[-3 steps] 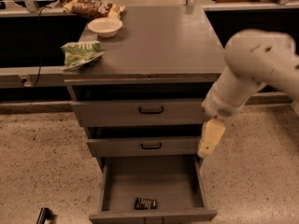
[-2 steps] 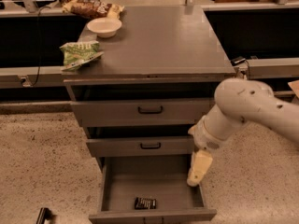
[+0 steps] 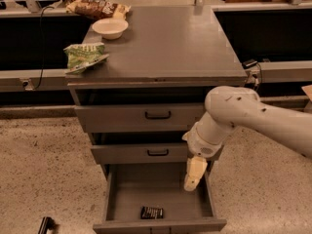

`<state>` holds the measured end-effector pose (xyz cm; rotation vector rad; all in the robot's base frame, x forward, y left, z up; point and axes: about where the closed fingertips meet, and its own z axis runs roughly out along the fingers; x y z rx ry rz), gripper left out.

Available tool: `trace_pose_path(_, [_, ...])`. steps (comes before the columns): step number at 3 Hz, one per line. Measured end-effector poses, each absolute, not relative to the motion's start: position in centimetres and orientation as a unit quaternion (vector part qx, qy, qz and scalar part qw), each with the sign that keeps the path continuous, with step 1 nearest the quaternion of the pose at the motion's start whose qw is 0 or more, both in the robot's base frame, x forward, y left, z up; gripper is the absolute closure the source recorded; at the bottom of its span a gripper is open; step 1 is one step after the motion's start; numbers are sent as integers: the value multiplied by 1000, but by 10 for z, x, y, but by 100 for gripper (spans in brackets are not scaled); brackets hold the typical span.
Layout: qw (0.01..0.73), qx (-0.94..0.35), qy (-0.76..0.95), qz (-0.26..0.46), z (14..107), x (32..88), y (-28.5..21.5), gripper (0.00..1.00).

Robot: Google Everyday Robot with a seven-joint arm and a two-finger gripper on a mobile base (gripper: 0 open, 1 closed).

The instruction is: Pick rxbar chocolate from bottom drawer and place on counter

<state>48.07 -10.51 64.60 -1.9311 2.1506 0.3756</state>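
Note:
The rxbar chocolate (image 3: 152, 212) is a small flat black wrapper with white lettering, lying near the front of the open bottom drawer (image 3: 126, 194), which is plain grey inside. My gripper (image 3: 191, 183) hangs from the white arm over the drawer's right side, above and to the right of the bar, apart from it. The counter (image 3: 170, 43) is the broad grey top of the cabinet.
On the counter stand a green snack bag (image 3: 84, 56) at the front left, a white bowl (image 3: 110, 27) and a brown snack bag (image 3: 97, 7) at the back left. Two shallower drawers with black handles (image 3: 158, 114) sit above. A dark object (image 3: 46, 224) lies on the floor at lower left.
My arm has swung left and down; the gripper has dropped from beside the middle drawer to inside the open bottom drawer's space. The bar has not moved.

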Motion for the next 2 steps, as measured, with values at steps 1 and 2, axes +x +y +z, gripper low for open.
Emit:
trace_pose_path(1, [96,-695,699,139,590,484,-72,0])
trace_pose_path(2, [179,-701,669,169,568,509,-28,0])
